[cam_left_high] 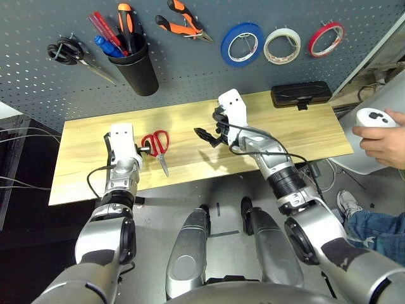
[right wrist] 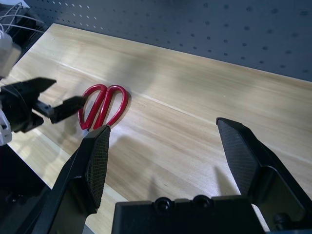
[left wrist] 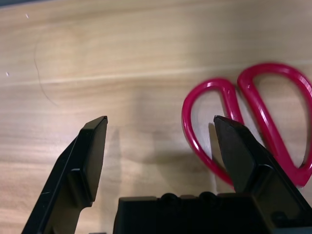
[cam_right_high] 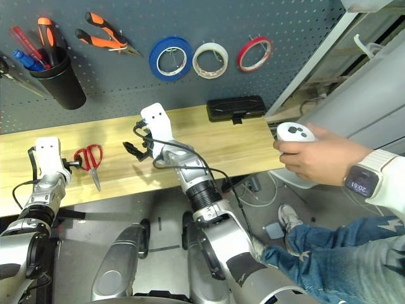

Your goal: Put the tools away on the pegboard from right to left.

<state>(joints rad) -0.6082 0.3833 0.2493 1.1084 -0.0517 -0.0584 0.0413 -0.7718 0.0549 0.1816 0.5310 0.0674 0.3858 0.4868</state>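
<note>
— Where are the red-handled scissors found?
— Flat on the table, beside the spread, empty left gripper. The right gripper is likewise held wide, grasping nothing.

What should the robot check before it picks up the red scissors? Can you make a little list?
1. Left end effector open: ok, fingers spread apart.
2. Red-handled scissors lying free on the table: ok, nothing rests on them.
3. Left end effector lined up: not ok, one finger sits over a handle loop and the other over bare wood.
4. Right end effector out of the way: ok, open and empty, off to the side.
5. Blue tape ring, pliers and screwdriver already on the pegboard: ok.
6. Free hook for the scissors: cannot tell.
</note>
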